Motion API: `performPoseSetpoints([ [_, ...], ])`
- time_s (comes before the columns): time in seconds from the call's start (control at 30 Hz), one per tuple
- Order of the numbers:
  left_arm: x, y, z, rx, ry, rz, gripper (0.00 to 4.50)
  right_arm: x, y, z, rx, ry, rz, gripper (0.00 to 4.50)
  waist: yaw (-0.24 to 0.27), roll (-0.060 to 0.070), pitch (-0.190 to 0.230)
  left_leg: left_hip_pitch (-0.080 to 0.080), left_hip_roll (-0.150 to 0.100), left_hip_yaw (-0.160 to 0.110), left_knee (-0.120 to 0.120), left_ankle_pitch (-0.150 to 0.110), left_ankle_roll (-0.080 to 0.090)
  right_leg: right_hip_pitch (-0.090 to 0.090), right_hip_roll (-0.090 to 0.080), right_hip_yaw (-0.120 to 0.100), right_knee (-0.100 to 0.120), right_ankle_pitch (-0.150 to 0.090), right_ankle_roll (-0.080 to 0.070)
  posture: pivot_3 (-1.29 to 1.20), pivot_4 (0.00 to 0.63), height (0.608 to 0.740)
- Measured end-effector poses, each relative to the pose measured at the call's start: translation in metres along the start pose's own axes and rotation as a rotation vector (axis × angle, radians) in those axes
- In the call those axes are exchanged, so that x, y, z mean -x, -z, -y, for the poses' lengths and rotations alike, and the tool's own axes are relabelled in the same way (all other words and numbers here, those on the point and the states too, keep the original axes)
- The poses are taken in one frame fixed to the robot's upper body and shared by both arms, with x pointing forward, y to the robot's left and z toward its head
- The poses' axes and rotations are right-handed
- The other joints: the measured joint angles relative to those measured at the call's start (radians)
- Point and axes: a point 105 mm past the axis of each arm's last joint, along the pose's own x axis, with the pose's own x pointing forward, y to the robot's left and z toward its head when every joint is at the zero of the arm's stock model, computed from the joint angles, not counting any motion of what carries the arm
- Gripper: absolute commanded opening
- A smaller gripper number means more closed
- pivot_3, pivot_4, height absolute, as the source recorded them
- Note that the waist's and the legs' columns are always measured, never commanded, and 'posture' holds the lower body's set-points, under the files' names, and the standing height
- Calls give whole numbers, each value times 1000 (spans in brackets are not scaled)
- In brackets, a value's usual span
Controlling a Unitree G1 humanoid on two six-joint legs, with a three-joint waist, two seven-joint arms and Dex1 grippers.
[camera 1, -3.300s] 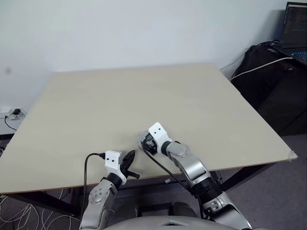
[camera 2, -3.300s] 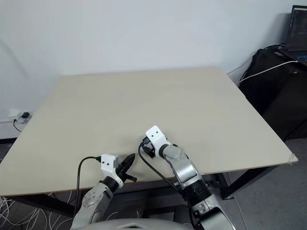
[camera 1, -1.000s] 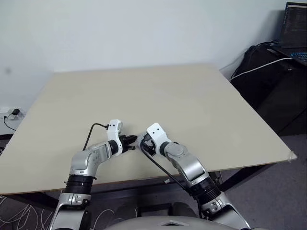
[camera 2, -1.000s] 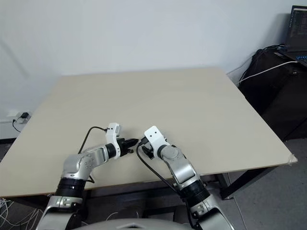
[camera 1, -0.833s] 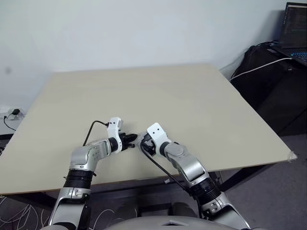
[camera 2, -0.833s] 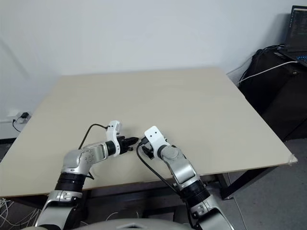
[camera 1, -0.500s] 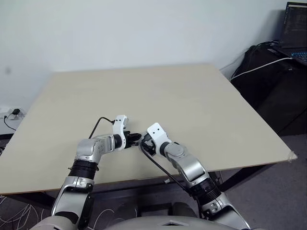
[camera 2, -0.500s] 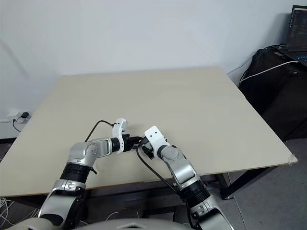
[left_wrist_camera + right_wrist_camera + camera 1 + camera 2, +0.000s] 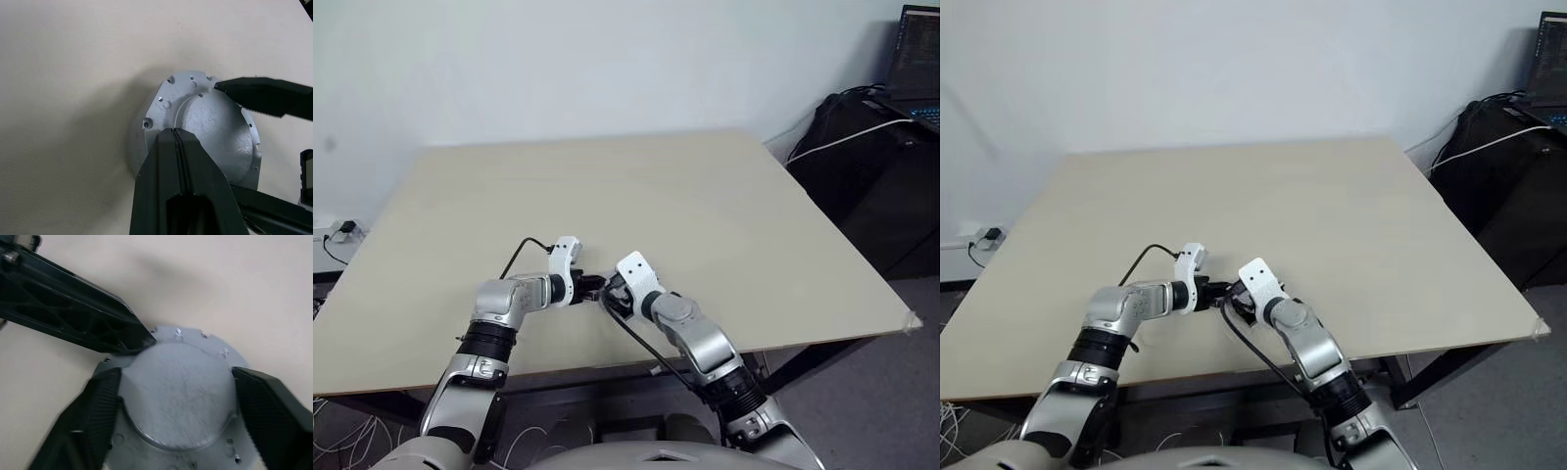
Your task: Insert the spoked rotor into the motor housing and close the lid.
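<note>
I'm at the closing step: the lid [image 9: 178, 396] sits dome up near the bench's [image 9: 705, 206] front edge. My right gripper [image 9: 176, 406] straddles it, jaws wide; my left gripper [image 9: 177, 139], pinched shut and empty, touches its dome. Next I'd draw my right gripper back to the right

Lab or office: bare worktable [image 9: 636, 186], laptop [image 9: 915, 59], floor cables [image 9: 352, 441].

The two eye views look from the head, forward and down over the tabletop [image 9: 724, 215] — both share nearly the whole scene. Each wrist view looks along its own gripper from very near; both share the lid [image 9: 210, 127] and see the other gripper's fingers [image 9: 78, 313].
</note>
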Motion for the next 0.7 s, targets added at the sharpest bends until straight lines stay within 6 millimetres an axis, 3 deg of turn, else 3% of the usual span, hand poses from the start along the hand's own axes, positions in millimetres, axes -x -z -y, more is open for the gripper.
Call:
performPoseSetpoints([
  [0.27,-2,1,4,-7,14,-2,0,22,8,9,-40,-11,4,4474,6,0,1,-4,-4,-3,1,-1,1,-2,-3,0,0,-2,3,0,0,740],
  [0.4,-1,0,5,-13,20,0,0,46,14,32,-69,31,7,4474,7,-3,2,-6,-5,-3,1,-1,2,-4,-4,0,0,-2,4,0,0,740],
  [0.5,-1,0,5,-13,22,2,0,69,0,49,-118,52,87,4474,7,-3,2,-7,-4,-4,1,-1,2,-5,-4,-1,-1,-2,4,0,0,740],
  [0.57,-1,0,6,-13,26,2,0,81,-2,53,-194,32,116,4474,7,-3,2,-7,-4,-5,1,-1,2,-4,-4,-2,-1,-2,4,0,0,740],
  [0.7,-2,0,7,-14,29,4,0,88,22,61,-452,34,59,4474,9,-3,3,-8,-5,-5,1,-1,3,-5,-4,-2,-1,-2,4,0,0,740],
])
